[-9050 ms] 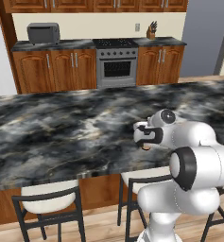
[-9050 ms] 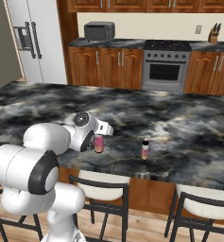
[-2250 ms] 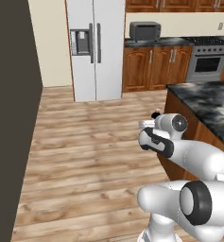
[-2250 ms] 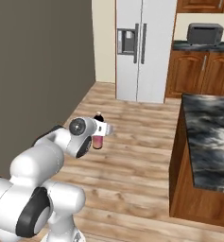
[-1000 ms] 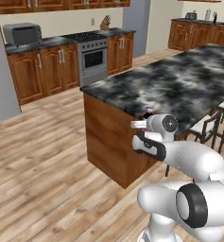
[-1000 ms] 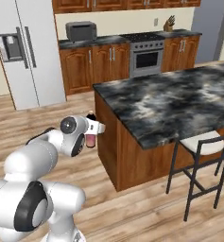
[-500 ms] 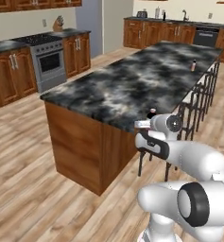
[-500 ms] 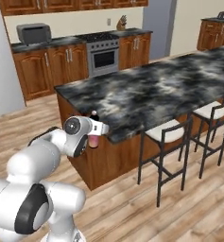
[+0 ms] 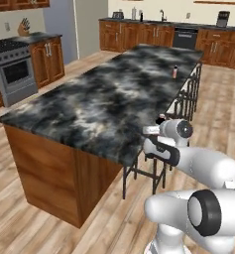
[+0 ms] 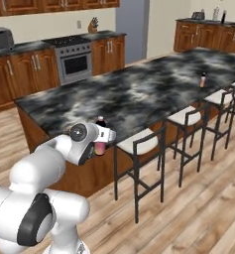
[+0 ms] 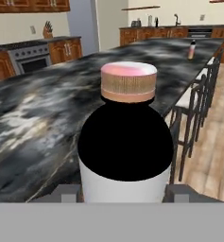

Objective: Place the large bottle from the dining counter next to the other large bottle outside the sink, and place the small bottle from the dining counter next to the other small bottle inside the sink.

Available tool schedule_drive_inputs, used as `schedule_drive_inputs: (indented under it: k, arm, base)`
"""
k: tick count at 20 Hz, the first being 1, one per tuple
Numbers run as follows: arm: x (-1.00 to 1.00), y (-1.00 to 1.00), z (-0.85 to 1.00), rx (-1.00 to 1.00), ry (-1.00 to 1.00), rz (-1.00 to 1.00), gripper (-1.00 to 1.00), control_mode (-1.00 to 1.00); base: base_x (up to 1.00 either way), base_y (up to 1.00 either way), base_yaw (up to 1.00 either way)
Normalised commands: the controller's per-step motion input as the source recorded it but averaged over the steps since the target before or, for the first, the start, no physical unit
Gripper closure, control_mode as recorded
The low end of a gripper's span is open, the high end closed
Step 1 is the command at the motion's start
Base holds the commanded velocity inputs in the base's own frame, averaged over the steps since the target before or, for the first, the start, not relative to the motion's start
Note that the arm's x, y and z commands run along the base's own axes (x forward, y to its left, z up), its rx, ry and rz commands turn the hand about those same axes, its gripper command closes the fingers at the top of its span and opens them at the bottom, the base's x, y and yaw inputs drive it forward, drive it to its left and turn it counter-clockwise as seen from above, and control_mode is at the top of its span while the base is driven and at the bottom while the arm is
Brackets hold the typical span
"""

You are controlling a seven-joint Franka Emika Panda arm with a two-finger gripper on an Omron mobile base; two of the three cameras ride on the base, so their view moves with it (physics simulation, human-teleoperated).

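My gripper point(image 10: 101, 142) is shut on the large bottle point(image 10: 99, 147), which shows pink below a dark shoulder. In the hand view the bottle point(image 11: 125, 142) stands upright between the fingertips point(image 11: 62, 193) of the gripper point(image 11: 125, 194), dark-shouldered with a pinkish cap. In the left base view the gripper point(image 9: 153, 132) hangs beside the near long edge of the dining counter point(image 9: 99, 104), and its hand hides most of the bottle. The small bottle point(image 9: 175, 72) point(image 10: 203, 79) point(image 11: 192, 49) stands upright near the far end of that counter point(image 10: 153, 89). The other bottles are too far to make out.
Bar stools point(image 9: 187, 101) point(image 10: 139, 145) line the counter's near side, right by my arm. A stove point(image 9: 12, 74) point(image 10: 74, 62) stands against the left wall. A far counter with a faucet point(image 9: 162, 15) and a dishwasher point(image 9: 184, 37) runs along the back. Open wood floor point(image 10: 198, 198) lies to the right.
The whole picture has swung as the base moved: the counter now runs lengthwise away from me and the far back counter comes into view. The bottle stays held.
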Motion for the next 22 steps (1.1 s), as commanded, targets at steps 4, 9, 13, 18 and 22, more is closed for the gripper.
schedule_drive_inputs:
  k: [4,9,13,18,22]
  arm:
    - [0.0,0.0,0.0,0.0,0.0,0.0,1.0,1.0]
    - [0.0,0.0,0.0,0.0,0.0,0.0,1.0,1.0]
    - [0.0,0.0,0.0,0.0,0.0,0.0,1.0,1.0]
    - [0.0,0.0,0.0,0.0,0.0,0.0,1.0,1.0]
    - [0.0,0.0,0.0,0.0,0.0,0.0,1.0,1.0]
  base:
    - [0.29,0.06,-0.32]
    - [0.0,0.5,-0.36]
    - [0.0,0.67,-0.37]
    - [0.0,0.81,-0.34]
    - [-0.04,0.98,-0.28]
